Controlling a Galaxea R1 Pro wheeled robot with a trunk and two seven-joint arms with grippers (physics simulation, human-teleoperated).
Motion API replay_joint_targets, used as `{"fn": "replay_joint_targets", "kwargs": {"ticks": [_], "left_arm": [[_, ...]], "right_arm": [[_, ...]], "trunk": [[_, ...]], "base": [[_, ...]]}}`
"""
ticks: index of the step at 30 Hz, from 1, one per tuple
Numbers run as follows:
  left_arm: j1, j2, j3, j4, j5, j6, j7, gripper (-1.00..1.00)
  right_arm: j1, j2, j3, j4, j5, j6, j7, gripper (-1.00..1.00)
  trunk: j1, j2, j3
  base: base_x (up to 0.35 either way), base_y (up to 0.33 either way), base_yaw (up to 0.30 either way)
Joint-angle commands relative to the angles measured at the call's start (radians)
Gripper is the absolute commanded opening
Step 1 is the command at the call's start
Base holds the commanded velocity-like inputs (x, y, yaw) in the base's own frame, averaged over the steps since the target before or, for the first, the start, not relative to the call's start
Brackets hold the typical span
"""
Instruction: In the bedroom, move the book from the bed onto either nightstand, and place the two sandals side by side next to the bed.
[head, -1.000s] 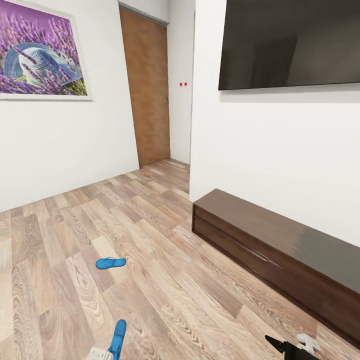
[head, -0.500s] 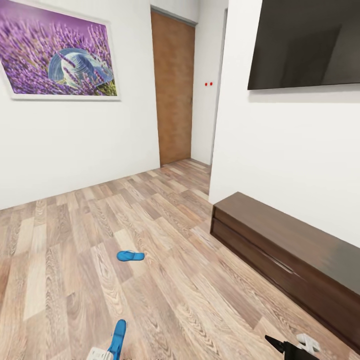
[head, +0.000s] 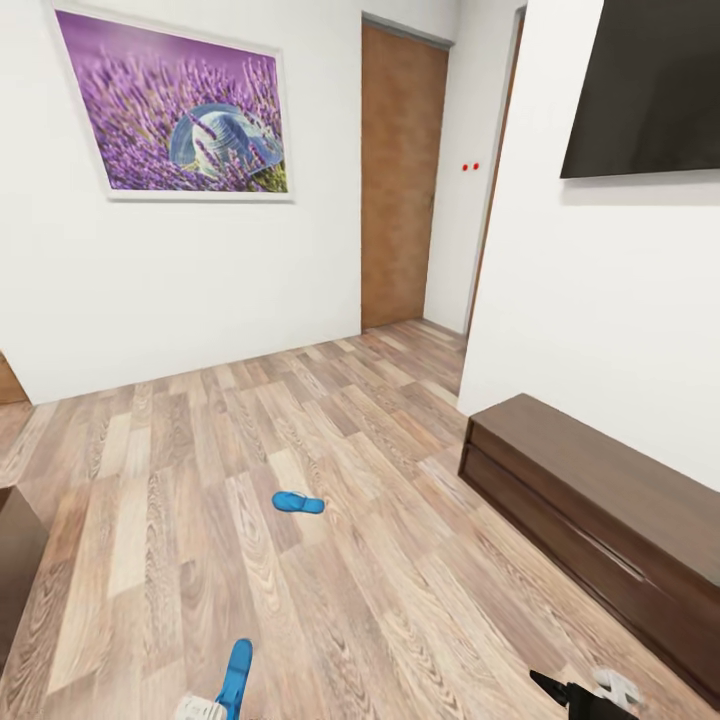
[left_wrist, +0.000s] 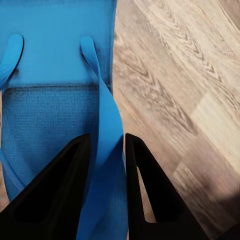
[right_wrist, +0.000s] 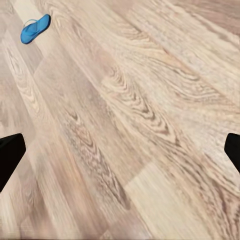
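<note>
One blue sandal is held above the floor at the bottom of the head view by my left gripper. In the left wrist view the black fingers of the left gripper are shut on this sandal at its strap. The other blue sandal lies flat on the wood floor ahead, apart from both grippers, and shows as the sandal in the right wrist view. My right gripper hangs open and empty over the floor. The book and the bed are out of view.
A long low dark brown cabinet runs along the right wall under a wall-mounted TV. A dark brown piece of furniture pokes in at the left edge. A wooden door and a lavender picture are on the far walls.
The camera has turned left, so the whole picture has shifted right and the dark furniture at the left edge has come into view. Both grippers keep their pose, the left still holding its sandal.
</note>
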Motion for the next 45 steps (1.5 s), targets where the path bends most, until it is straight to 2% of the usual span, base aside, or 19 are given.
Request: {"fn": "replay_joint_targets", "kwargs": {"ticks": [1,45], "left_arm": [[-0.001,-0.001,0.008,0.001,-0.011,-0.005,-0.004,-1.00],[-0.001,-0.001,0.008,0.001,-0.011,-0.006,-0.004,-1.00]], "right_arm": [[0.000,0.000,-0.005,0.000,-0.004,0.010,0.004,1.00],[0.000,0.001,-0.005,0.000,-0.004,0.010,0.004,1.00]], "trunk": [[0.000,0.000,-0.001],[0.000,0.000,-0.001]], "base": [[0.000,0.000,0.286],[0.000,0.000,0.286]]}}
